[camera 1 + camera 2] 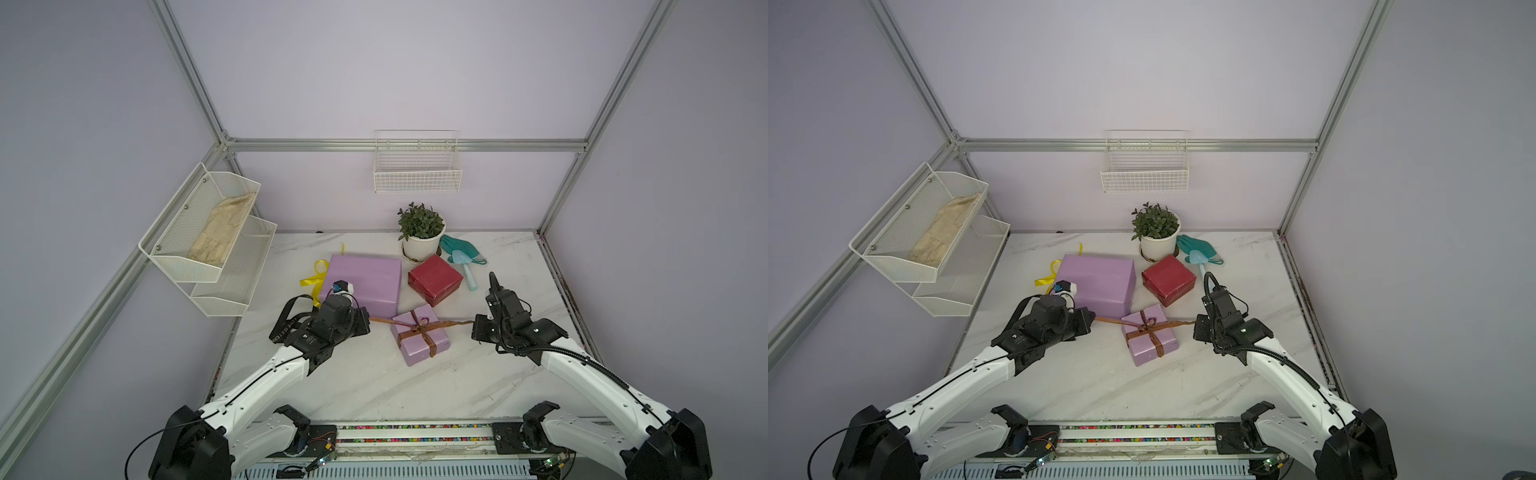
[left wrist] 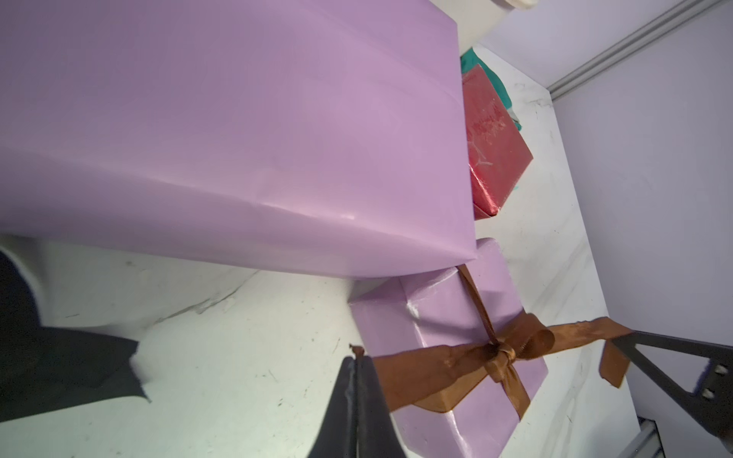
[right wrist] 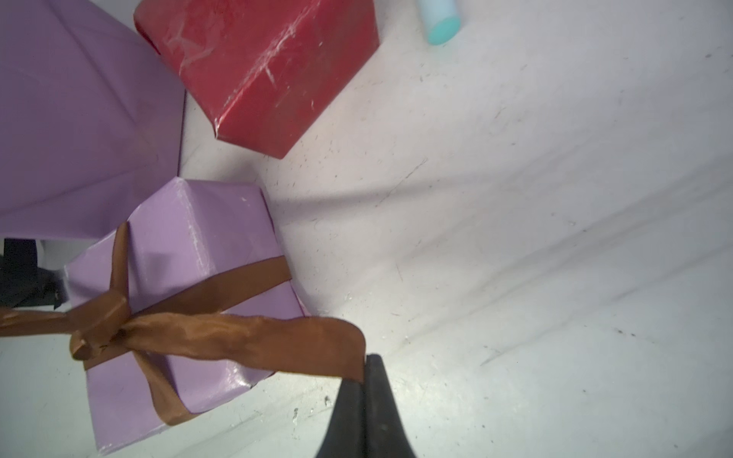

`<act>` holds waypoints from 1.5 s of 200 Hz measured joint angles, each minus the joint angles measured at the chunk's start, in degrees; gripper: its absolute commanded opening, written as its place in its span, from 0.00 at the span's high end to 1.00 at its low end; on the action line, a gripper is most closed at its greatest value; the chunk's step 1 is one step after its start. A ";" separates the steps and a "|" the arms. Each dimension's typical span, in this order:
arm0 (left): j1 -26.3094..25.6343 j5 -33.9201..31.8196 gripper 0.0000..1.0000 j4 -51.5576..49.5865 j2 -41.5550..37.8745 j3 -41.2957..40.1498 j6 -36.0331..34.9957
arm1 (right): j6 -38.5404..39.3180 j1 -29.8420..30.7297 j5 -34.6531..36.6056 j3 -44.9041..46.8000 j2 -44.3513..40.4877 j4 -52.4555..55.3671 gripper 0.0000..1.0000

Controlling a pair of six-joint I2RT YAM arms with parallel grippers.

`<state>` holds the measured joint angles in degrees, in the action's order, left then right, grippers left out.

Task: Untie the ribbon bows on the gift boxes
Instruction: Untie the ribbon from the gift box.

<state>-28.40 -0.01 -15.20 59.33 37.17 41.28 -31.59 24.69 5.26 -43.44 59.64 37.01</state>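
We are pinching the brown satin ribbon (image 1: 422, 325) at both ends. The left gripper (image 2: 357, 359) is clenched on one tail and the right gripper (image 3: 367, 363) on the other, with the ribbon stretching nearly straight between them. The small lilac paper-wrapped box (image 1: 417, 353) is sitting on the white marbled desk (image 1: 374, 386) between the two grippers. The knot is sitting on the box top with what looks like one small loop beside it, and the crosswise bands are wrapping the box, so we are judging this bow only partly undone.

Just beyond the left gripper, the large lilac rectangular box (image 1: 365, 278) is lying bare. A shiny yellow ribbon (image 1: 314, 279) is trailing loose past its far corner, and a black ribbon with white lettering (image 1: 286, 322) is lying behind that gripper, by the arm. The small glossy red box (image 1: 434, 279), farther out between the grippers, is carrying no ribbon. Two boxes are looking finished, and this last knot is waiting to be pulled free.
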 measured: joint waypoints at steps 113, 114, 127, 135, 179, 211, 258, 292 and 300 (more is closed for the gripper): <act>7.08 -2.99 1.00 -5.73 -6.16 -1.53 -1.92 | 1.46 -11.32 4.33 -0.35 -4.68 3.17 1.00; 7.10 -3.02 1.00 -5.73 -6.16 -1.55 -1.95 | 1.46 -11.50 4.31 -0.37 -4.72 3.19 1.00; 7.74 -3.02 1.00 -5.86 -6.29 -1.86 -2.21 | 2.03 -13.00 4.31 -0.74 -5.09 3.39 1.00; 8.20 -3.02 1.00 -6.12 -6.47 -2.08 -2.54 | 2.49 -13.70 4.28 -1.25 -5.05 3.52 1.00; 9.60 2.19 0.00 -5.81 -6.54 -2.43 -4.66 | 6.99 -14.69 -0.83 -5.22 -1.27 3.30 0.03; 9.60 7.61 0.00 -5.46 -4.79 -2.34 -5.99 | 9.35 -14.69 -9.29 -5.25 -0.48 1.03 0.03; 8.85 16.09 0.00 0.79 -2.40 -1.99 -6.45 | 9.68 -13.27 -22.77 -3.50 -2.05 -2.38 0.03; 2.91 18.71 0.00 6.12 4.72 -0.74 -6.38 | 7.56 -3.87 -15.41 -3.61 -3.61 -0.35 0.03; 1.46 19.04 0.00 7.43 6.36 -0.74 -6.32 | 6.67 -1.92 -14.47 -3.72 -3.87 -0.04 0.03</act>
<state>-26.94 19.03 -7.77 65.69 36.42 34.96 -24.93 22.76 -9.21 -47.16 55.77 36.97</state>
